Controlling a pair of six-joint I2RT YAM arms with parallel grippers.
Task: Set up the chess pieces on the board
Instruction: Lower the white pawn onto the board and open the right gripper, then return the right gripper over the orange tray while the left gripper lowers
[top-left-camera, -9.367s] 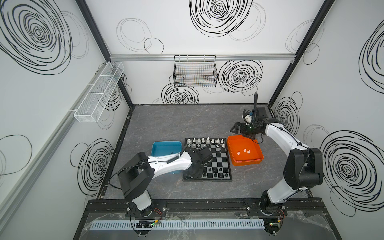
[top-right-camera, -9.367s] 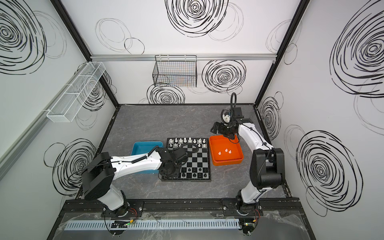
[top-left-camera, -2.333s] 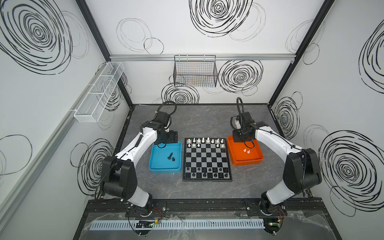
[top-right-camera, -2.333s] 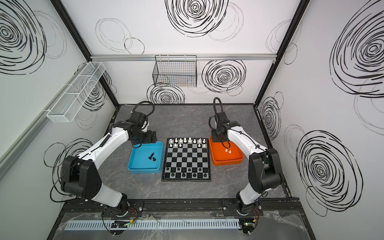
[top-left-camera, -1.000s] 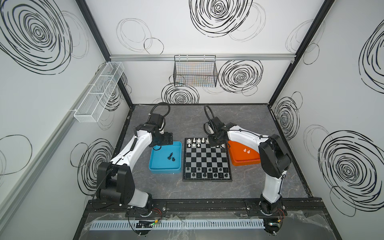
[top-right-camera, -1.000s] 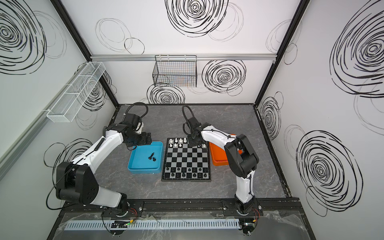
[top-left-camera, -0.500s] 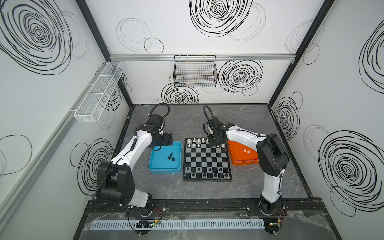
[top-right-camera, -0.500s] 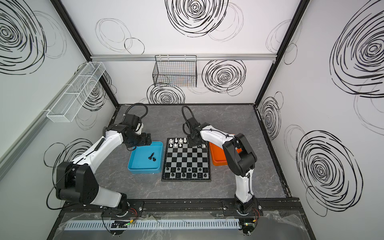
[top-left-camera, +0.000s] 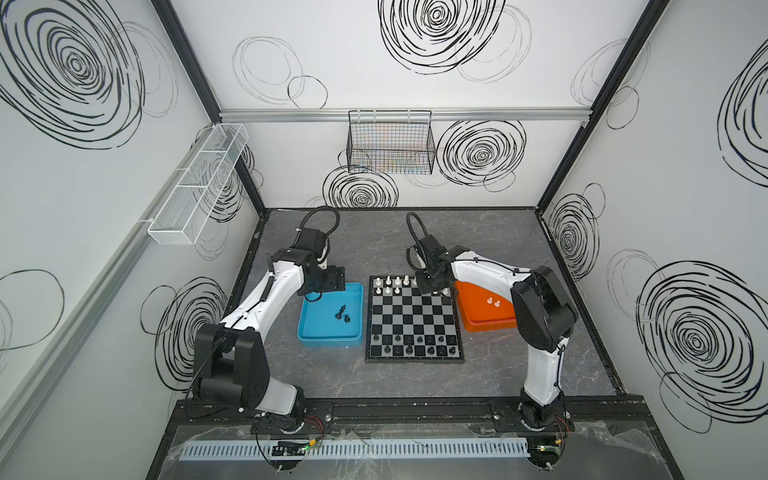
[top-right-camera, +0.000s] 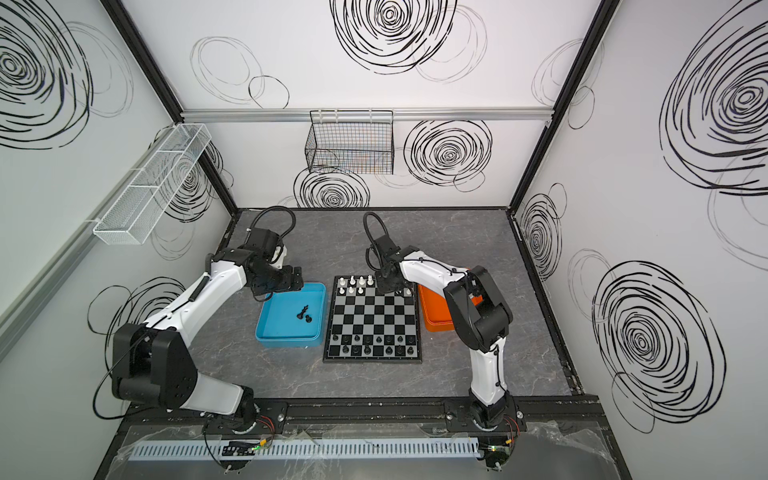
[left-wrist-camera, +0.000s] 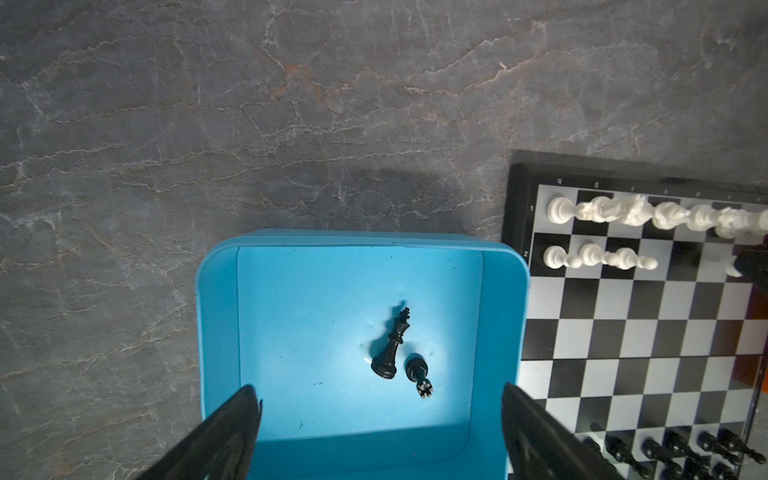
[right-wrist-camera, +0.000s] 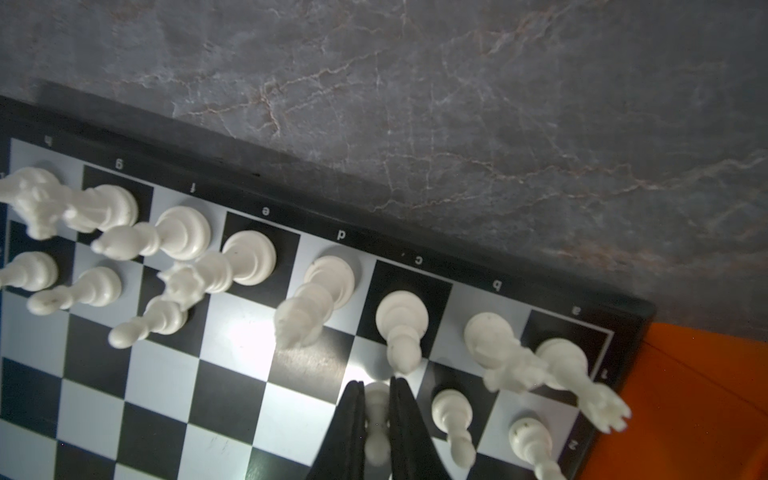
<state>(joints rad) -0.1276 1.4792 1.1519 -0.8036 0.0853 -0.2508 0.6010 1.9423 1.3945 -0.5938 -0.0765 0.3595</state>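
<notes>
Right gripper (right-wrist-camera: 376, 383) is pinching a tiny white plastic pawn (right-wrist-camera: 375, 419) by its stem. It's over a second-row square of the flat black-and-grey checked board (top-left-camera: 413, 320); can't tell if the base touches. Left gripper (left-wrist-camera: 377, 395) is spread wide over the shallow blue plastic tray (left-wrist-camera: 216, 311) just beside the board. A glossy black king (left-wrist-camera: 390, 347) and a smaller black piece (left-wrist-camera: 417, 371) lie toppled in it. I judge them light, rigid, slick and tippy, so I'd grip across the narrow stem.
</notes>
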